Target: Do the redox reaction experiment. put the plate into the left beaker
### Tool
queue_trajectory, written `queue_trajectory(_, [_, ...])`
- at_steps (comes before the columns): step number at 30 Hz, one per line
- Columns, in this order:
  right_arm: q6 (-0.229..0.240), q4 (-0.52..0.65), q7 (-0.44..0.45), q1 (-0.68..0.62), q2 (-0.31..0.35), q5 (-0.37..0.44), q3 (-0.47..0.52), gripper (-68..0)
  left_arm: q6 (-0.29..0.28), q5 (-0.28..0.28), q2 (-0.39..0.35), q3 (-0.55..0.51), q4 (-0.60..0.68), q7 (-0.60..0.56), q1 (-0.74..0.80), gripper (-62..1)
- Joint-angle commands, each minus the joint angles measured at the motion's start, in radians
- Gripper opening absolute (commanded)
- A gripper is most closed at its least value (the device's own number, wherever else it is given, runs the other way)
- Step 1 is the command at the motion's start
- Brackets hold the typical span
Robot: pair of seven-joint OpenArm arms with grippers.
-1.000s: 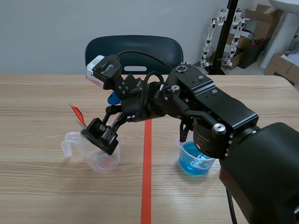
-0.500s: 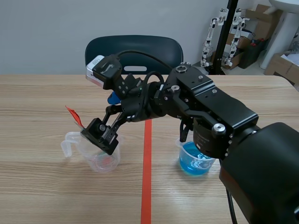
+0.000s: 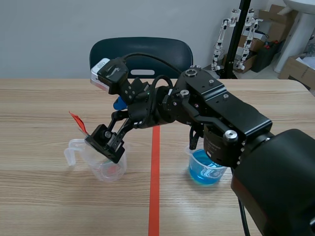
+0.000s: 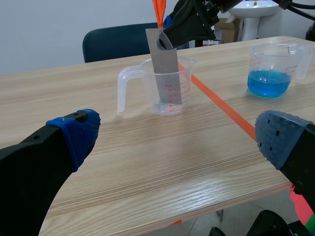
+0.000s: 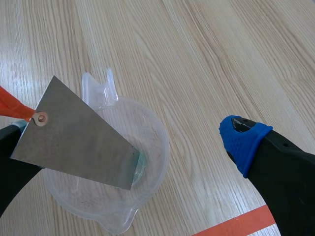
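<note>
A grey metal plate with an orange tag at its top stands tilted inside the clear left beaker, with its lower end in the beaker. My right gripper is open over that beaker. One finger is against the plate's top and the blue-padded finger is well apart from it. In the scene view the right arm reaches across to the left beaker, and the tag sticks out past the right gripper. My left gripper is open, low and short of the plate, with nothing in it.
A second beaker with blue liquid stands right of the orange tape line. A dark chair is behind the table. Boxes and gear are at the back right.
The orange tag has tipped slightly to the left and lower. The right arm has hardly moved.
</note>
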Motion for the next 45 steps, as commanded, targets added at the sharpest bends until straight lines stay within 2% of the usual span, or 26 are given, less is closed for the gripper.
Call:
queue_trajectory(1, [0.012, 0.010, 0.015, 0.021, -0.008, 0.000, 0.006, 0.4, -0.002, -0.010, 0.002, 0.001, 0.011, -0.046, 0.011, 1.4])
queue_trajectory(45, [0.012, 0.010, 0.019, 0.021, -0.008, -0.014, 0.006, 0.4, -0.002, -0.010, 0.003, 0.001, 0.011, -0.046, 0.011, 1.4])
